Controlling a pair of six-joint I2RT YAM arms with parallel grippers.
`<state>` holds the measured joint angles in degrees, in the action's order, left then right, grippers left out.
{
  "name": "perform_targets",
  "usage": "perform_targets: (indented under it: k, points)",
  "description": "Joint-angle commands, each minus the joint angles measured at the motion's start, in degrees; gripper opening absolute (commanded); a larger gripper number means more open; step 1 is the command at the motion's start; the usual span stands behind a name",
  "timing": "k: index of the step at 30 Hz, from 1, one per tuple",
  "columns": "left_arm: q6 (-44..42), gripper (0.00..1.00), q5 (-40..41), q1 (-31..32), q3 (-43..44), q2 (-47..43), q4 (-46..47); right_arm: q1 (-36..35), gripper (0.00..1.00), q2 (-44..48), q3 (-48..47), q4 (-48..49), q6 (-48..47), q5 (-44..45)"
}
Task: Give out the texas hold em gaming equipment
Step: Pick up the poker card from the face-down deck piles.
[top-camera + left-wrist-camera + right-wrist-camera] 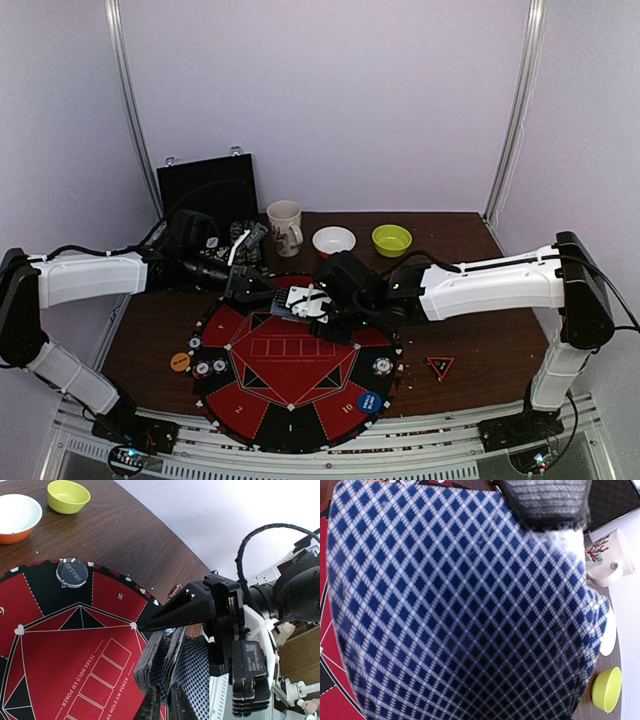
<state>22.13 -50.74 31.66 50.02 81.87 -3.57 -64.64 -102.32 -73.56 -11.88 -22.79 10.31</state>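
A deck of blue-grey-backed playing cards [298, 301] hangs over the far edge of the mat. My right gripper [320, 303] is shut on it. In the right wrist view a card back [460, 605] fills almost the whole frame and hides the jaws. My left gripper [262, 290] comes in from the left. In the left wrist view the left gripper [165, 702] is pinched on a few cards of the deck [200, 665]. An orange disc [180, 362] lies on the table just left of the mat; a blue disc [369, 402] and striped chips [202, 368] lie on the mat's rim. The red-black triangle marker [440, 367] lies on the table at the right.
The round red-and-black mat [290, 385] covers the near middle of the table. A dark dealer disc [72, 573] rests on its edge. Behind it stand a mug [285, 228], a white bowl [333, 241] and a green bowl [391, 239]. A black case [208, 190] stands at the back left.
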Motion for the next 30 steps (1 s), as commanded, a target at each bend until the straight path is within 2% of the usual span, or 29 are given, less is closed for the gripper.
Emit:
perform_targets:
  k: [1, 3, 9, 14, 26, 30]
  points:
    - [-0.5, 0.05, -3.1, -0.1, 0.0, -0.2, 1.6, -0.3, 0.5, 2.2, 0.2, 0.4, -0.4, 1.8]
    - [-0.3, 0.0, -3.3, -0.1, 0.0, -0.2, 1.5, -0.2, 0.49, 2.2, 0.4, 0.6, -0.4, 1.9]
    - [0.5, 0.0, -2.3, -0.5, -0.1, -1.3, 1.7, 0.0, 0.49, 2.4, 0.6, 0.4, -0.5, 2.6]
    - [4.3, 0.0, -2.4, -2.1, -1.9, -3.1, 5.9, 0.5, 0.49, 3.8, 2.1, 1.0, -0.5, 2.9]
    - [11.9, 0.0, -7.7, -4.7, -3.9, -5.1, 15.0, 1.5, 0.49, 5.8, 4.4, 1.8, -0.1, 3.0]
    - [11.1, 0.0, -7.9, -6.5, -3.3, -6.3, 13.2, 2.4, 0.49, 6.5, 5.3, 1.8, -0.1, 3.2]
